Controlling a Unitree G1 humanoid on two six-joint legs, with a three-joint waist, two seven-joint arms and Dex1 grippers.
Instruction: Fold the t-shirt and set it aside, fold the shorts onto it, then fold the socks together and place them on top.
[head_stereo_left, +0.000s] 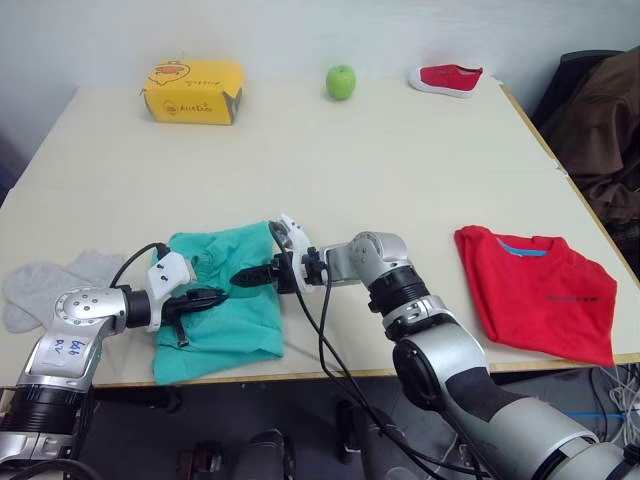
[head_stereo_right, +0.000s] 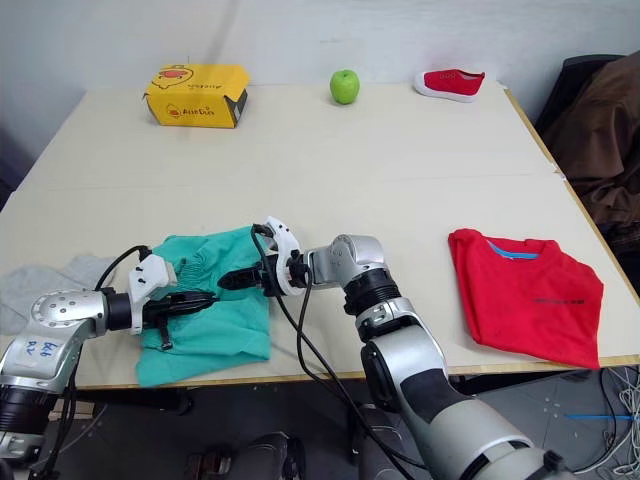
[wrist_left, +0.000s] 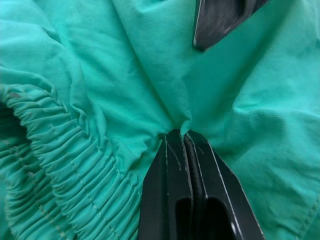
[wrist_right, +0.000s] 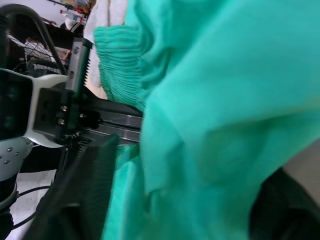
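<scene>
The teal-green shorts (head_stereo_left: 225, 330) lie rumpled at the table's front left, gathered waistband (wrist_left: 60, 165) toward the far left. My left gripper (head_stereo_left: 218, 297) is shut on a pinch of the shorts' fabric (wrist_left: 182, 131). My right gripper (head_stereo_left: 240, 278) reaches in from the right, tip to tip with the left one. It is open, its fingers (wrist_right: 95, 175) apart with a raised fold of the shorts between them. The red t-shirt (head_stereo_left: 535, 290) lies folded at the front right. The grey socks (head_stereo_left: 50, 285) lie flat at the front left edge.
A yellow box (head_stereo_left: 193, 90), a green apple (head_stereo_left: 341, 81) and a small red shoe (head_stereo_left: 447, 77) sit along the table's far side. A brown jacket (head_stereo_left: 605, 130) hangs on a chair past the right edge. The table's front edge (head_stereo_left: 330, 375) runs just below the shorts.
</scene>
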